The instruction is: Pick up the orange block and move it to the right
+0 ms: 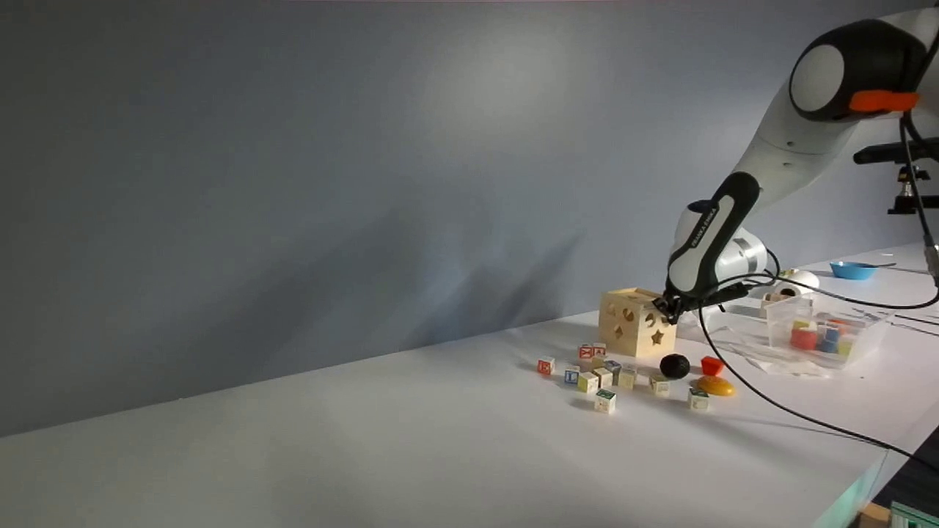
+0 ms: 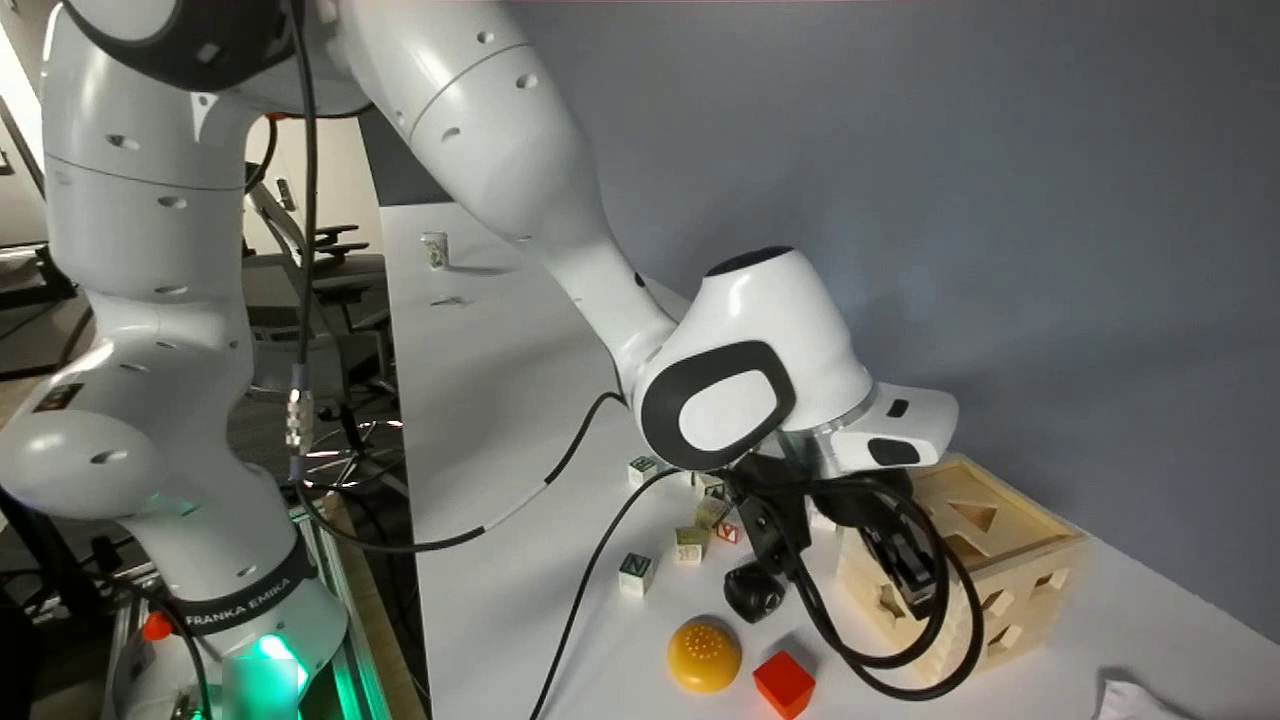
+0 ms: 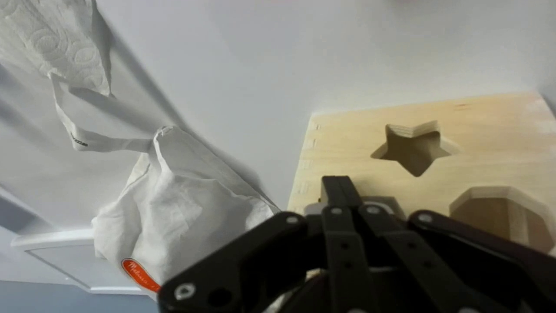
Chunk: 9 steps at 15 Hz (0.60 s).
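The orange block is a small orange-red block on the table, in front of the pale wooden cube and beside a yellow dome. It also shows at the bottom of an exterior view. It is out of sight in the wrist view. My gripper is shut, its two fingertips pressed together with nothing between them. It is close to the wooden cube's face with the star hole; I cannot tell whether it touches. In an exterior view the gripper is at the cube's upper corner, above and apart from the orange block.
The wooden cube stands near the wall. A black ball, the yellow dome and several letter blocks lie before it. A clear bin holds coloured pieces. A white cloth bag lies beside the cube. Cables hang from the arm.
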Tool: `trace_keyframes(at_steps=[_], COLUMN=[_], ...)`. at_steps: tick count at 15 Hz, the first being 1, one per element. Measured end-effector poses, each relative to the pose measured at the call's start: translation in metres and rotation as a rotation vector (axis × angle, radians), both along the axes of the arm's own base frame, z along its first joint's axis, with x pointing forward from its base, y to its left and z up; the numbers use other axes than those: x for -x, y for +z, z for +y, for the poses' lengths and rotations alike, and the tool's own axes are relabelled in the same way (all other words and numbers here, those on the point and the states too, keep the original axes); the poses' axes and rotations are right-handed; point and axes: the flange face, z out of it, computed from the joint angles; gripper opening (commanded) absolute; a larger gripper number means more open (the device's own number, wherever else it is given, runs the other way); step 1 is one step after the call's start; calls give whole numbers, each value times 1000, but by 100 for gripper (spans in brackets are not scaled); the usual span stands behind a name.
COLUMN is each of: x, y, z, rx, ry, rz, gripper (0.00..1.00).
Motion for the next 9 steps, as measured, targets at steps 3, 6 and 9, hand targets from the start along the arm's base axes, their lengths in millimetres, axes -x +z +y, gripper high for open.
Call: trace_keyframes(at_steps=[3, 6, 9], x=[-10, -15, -15], y=[0, 0, -3], z=[-10, -9, 11], rx=[1, 14, 15], ry=[-14, 3, 55], rz=[-19, 6, 69], gripper=[0, 0, 27])
